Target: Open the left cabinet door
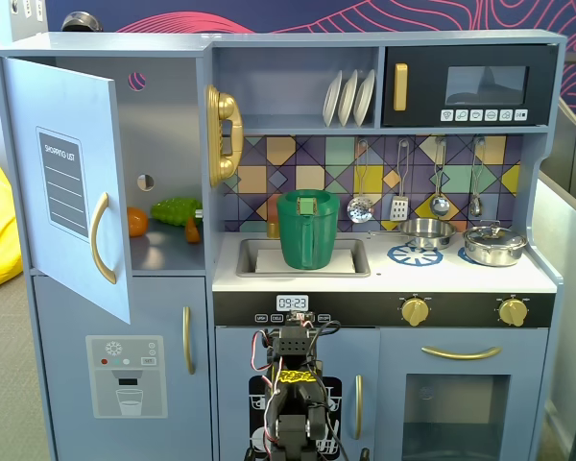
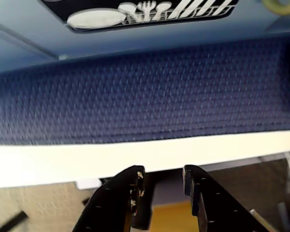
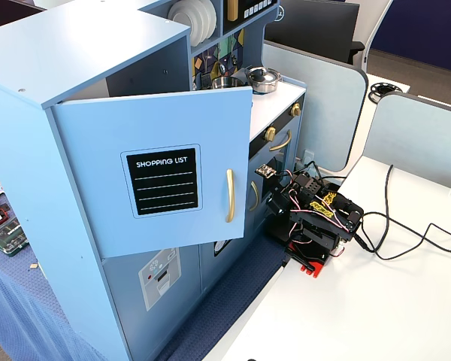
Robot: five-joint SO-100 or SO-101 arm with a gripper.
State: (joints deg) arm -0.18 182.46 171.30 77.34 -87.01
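The left cabinet door (image 1: pixel 38 125) (image 3: pixel 98 143) stands swung wide open. It carries a SHOPPING LIST panel (image 1: pixel 65 182) (image 3: pixel 163 180) and a curved gold handle (image 1: pixel 98 238) (image 3: pixel 229 195). Inside the open compartment lie an orange (image 1: pixel 137 221) and a green vegetable (image 1: pixel 178 211). The arm (image 1: pixel 293 403) (image 3: pixel 316 218) sits folded low in front of the kitchen's base, well away from the door. In the wrist view my gripper (image 2: pixel 164 171) points at the blue mat (image 2: pixel 145 92) and the white table edge (image 2: pixel 87 159). Its black fingers stand a little apart with nothing between them.
Below the open door is a door with a water-dispenser panel (image 1: pixel 125 375). A green pitcher (image 1: pixel 307 229) stands in the sink, and pots (image 1: pixel 494 245) sit on the stove. Cables (image 3: pixel 406 233) trail over the white table. The dishwasher picture (image 2: pixel 135 9) fills the wrist view's top.
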